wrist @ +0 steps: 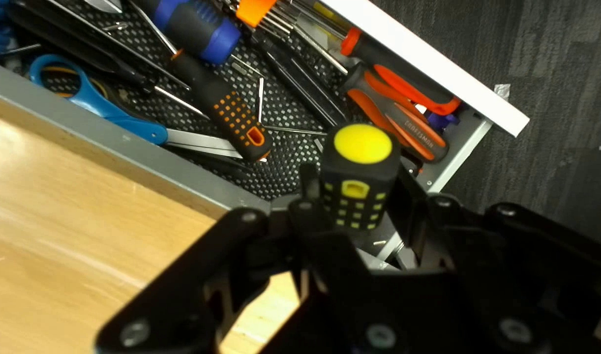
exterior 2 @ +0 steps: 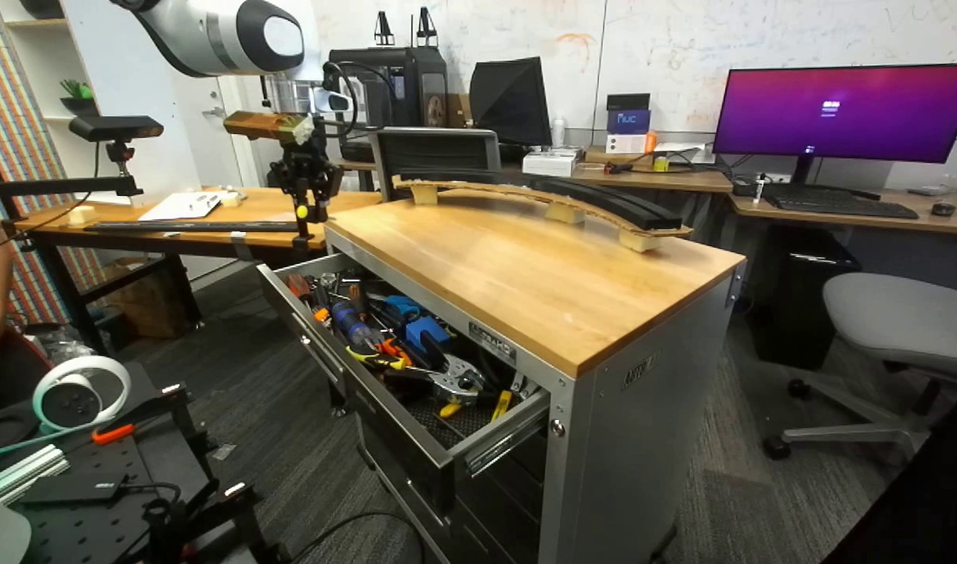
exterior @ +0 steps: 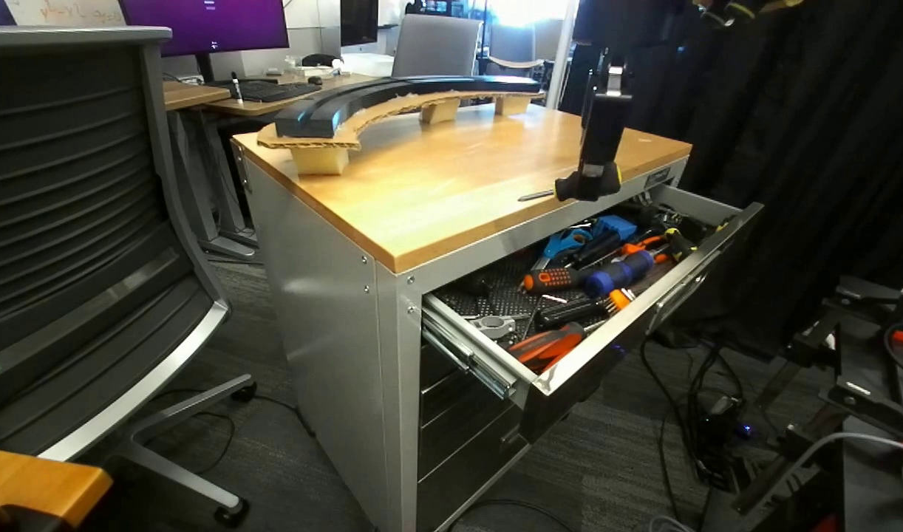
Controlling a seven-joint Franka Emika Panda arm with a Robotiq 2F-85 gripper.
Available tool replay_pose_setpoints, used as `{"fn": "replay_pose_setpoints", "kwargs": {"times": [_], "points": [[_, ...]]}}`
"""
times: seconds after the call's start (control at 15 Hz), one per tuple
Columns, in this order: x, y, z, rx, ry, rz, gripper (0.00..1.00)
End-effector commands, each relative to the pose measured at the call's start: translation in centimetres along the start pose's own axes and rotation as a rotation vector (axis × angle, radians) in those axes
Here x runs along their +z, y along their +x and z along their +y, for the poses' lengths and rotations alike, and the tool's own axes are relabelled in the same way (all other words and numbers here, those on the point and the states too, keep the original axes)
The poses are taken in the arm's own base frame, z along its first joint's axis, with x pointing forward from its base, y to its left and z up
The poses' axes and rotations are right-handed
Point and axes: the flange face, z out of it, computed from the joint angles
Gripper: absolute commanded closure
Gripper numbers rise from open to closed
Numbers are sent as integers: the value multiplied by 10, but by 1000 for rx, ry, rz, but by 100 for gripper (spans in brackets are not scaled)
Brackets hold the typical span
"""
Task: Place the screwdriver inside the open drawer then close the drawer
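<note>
The screwdriver (exterior: 567, 188) is above the drawer (wrist: 428, 58), its handle (wrist: 360, 167) pinched by the claw (wrist: 358, 187), probably for a firm hold; the drawer stands pulled out, I suppose, to receive it.

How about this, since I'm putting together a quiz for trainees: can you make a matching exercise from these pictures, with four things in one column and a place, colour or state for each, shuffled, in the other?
Things
1. black-and-yellow screwdriver
2. drawer
3. scissors
4. curved black strip

Places, colours, states
A. blue-handled
B. propped up on blocks
C. gripped by the tool
D. pulled open

Right pairs: 1-C, 2-D, 3-A, 4-B
</note>
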Motion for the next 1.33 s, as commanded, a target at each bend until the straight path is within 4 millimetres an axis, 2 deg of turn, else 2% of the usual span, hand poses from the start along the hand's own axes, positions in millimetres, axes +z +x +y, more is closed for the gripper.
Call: {"fn": "replay_pose_setpoints", "kwargs": {"times": [0.0,0.07,0.2,0.47,0.67,0.93,1.13,1.27], "points": [[-4,-10,-4,-30,14,33,87],[-1,-10,-6,-35,6,34,38],[6,-11,-8,-38,18,23,32],[8,-21,2,-9,19,-11,1],[15,-45,23,63,-19,-64,0],[41,-91,50,194,-161,-149,0],[53,-117,58,279,-221,-195,0],[58,-122,52,310,-216,-206,0]]}}
